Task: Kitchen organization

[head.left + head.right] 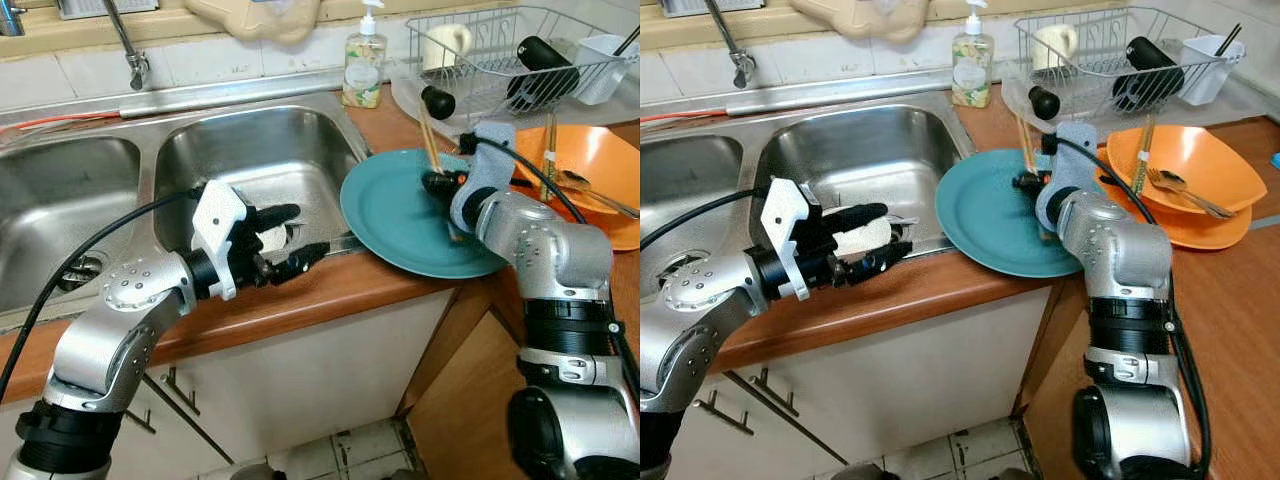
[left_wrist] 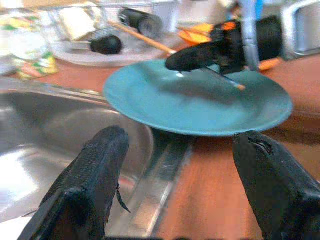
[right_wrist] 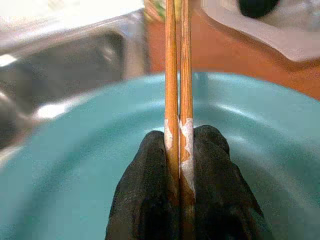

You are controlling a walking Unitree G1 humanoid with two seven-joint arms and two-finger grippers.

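Chopsticks, a wooden pair side by side, clamped between the fingers of the right gripper, held over the middle of the teal plate. Long axis running straight out past the fingertips, up and away toward the back of the bench; short lower ends poking out below the fingers, close above the plate, contact impossible to tell. Beyond the far tips and to the right, well apart from the fingers: wire dish rack with a white holder at its end, probably the place for the pair, so likely a lift and a swing that way with the sticks kept near upright. Just right of the fingers, orange bowls with a spoon and more chopsticks lying in them. Soap bottle beyond, against the wall. Left gripper near the plate's left rim, fingers apart and empty, pointing at the plate from over the sink edge; plate straight ahead of them, partly overhanging the basin. Right arm plainly the nearer to the rack.
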